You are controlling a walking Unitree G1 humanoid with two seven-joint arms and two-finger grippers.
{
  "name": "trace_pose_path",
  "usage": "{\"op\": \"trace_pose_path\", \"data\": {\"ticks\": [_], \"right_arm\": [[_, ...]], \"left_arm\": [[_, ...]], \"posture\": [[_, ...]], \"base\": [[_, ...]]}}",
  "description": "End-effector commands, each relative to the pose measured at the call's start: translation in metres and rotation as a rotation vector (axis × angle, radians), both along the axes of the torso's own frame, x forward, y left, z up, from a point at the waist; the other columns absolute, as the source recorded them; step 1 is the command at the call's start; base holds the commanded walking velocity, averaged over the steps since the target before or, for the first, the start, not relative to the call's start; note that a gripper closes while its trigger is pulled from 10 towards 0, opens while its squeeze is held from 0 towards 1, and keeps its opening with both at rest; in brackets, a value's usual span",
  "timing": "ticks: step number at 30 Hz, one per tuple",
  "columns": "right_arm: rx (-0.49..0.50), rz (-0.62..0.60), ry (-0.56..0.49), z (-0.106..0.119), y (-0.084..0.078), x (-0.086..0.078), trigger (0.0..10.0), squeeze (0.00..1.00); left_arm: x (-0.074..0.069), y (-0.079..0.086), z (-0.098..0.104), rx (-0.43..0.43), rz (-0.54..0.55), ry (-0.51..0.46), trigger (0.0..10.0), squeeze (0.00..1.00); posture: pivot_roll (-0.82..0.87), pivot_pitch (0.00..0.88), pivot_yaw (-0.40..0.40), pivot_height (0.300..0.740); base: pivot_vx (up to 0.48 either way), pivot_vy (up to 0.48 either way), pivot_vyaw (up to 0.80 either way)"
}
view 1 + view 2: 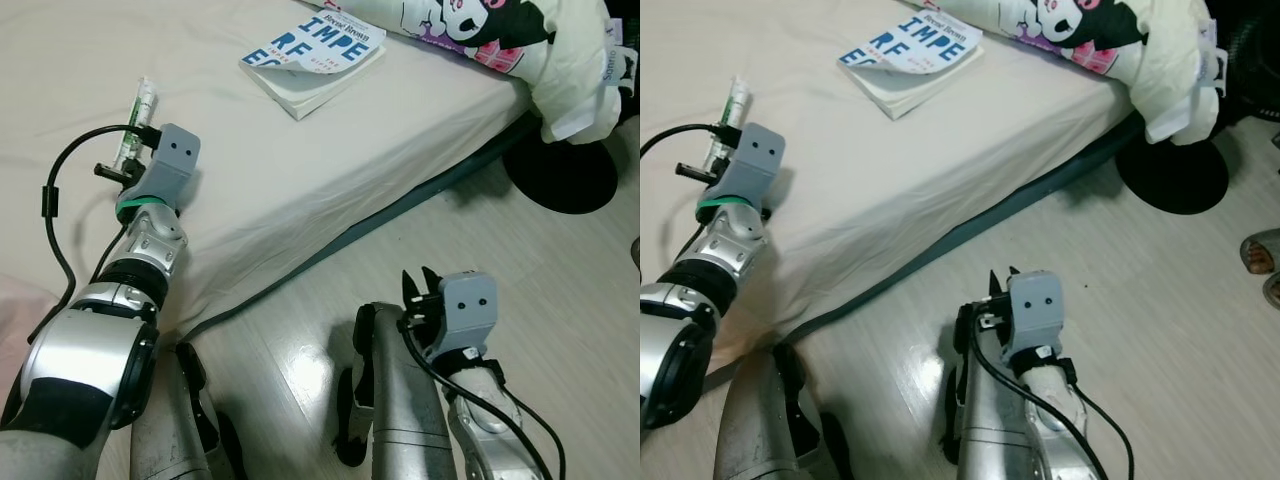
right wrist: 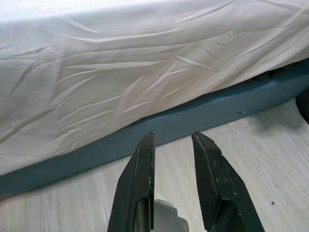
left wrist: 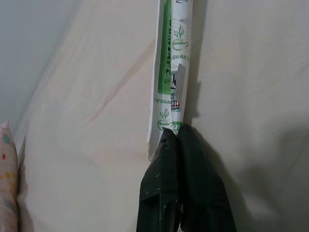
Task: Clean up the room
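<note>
One bed [image 1: 300, 190] takes up most of the scene, its cream sheet hanging over a dark blue-grey base, with pale wooden floor [image 1: 560, 300] beside it. One long cream pillow [image 1: 520, 40] printed with a cartoon figure lies along the far edge of the bed and droops off its corner. On the floor under that corner sits one round black base [image 1: 560, 175]. One paperback book [image 1: 312, 62] with blue lettering lies on the sheet just beside the pillow. One slim white-and-green packet [image 3: 171, 72] lies on the sheet well apart from the book, toward the robot's left.

The left gripper [image 3: 177, 133] rests on the sheet at the packet's near end. In the left wrist view its two black fingers are pressed together and their tips meet the packet's end; whether they pinch the wrapper's edge or only touch it cannot be told. The packet runs straight away from the tips, flat on the sheet. The left arm [image 1: 140, 260] reaches forward over the bed's edge, its wrist low above the sheet and a black cable looping out beside it.

The right gripper [image 2: 173, 137] hangs low over the floor, pointing at the side of the bed, its fingers apart with nothing between them. The right arm [image 1: 460, 400] is bent close by the robot's body, short of the bed.
</note>
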State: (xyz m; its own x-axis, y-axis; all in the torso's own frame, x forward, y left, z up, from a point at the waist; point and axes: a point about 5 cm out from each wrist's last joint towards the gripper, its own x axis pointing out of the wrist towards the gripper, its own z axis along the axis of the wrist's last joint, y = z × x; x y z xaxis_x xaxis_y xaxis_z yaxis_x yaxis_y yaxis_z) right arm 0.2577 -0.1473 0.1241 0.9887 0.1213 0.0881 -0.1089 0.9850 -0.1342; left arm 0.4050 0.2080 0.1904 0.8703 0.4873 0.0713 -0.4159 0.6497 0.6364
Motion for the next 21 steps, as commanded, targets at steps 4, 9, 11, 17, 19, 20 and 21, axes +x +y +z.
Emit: {"op": "trace_pose_path", "data": {"ticks": [4,9,11,17,19,20,21], "right_arm": [[0.001,-0.014,0.025,-0.008,-0.003,0.002,10.0,0.00],[-0.002,-0.018,-0.011,-0.001,-0.005,0.014,10.0,0.00],[-0.006,-0.016,-0.025,0.002,-0.006,0.019,10.0,0.00],[-0.015,-0.007,-0.062,0.012,-0.010,0.031,10.0,0.00],[-0.015,-0.005,-0.079,0.016,-0.011,0.036,10.0,0.00],[-0.015,-0.005,-0.079,0.016,-0.011,0.036,10.0,0.00],[-0.014,-0.001,-0.093,0.019,-0.009,0.040,10.0,0.00]], "left_arm": [[-0.002,0.000,-0.011,-0.085,-0.007,0.029,0.0,0.00],[0.006,-0.027,-0.002,-0.363,-0.249,-0.044,10.0,0.00],[0.007,-0.036,-0.001,-0.429,-0.337,-0.060,10.0,0.00],[0.001,-0.059,-0.003,-0.653,-0.554,-0.110,10.0,0.00],[-0.010,-0.065,0.004,-0.717,-0.621,-0.189,10.0,0.00],[-0.010,-0.065,0.004,-0.717,-0.621,-0.189,10.0,0.00],[-0.023,-0.071,0.015,-0.698,-0.679,-0.266,10.0,0.00]], "posture": [[-0.26,0.346,0.076,0.500],[-0.21,0.293,0.079,0.500],[-0.19,0.273,0.078,0.500],[-0.16,0.235,0.073,0.500],[-0.14,0.201,0.065,0.500],[-0.14,0.201,0.065,0.500],[-0.12,0.175,0.059,0.500]], "base": [[0.000,0.000,0.00],[0.000,0.000,0.00],[0.000,0.000,0.00],[0.000,0.000,0.00],[0.000,0.000,0.00],[0.000,0.000,0.00],[0.000,0.000,0.00]]}}
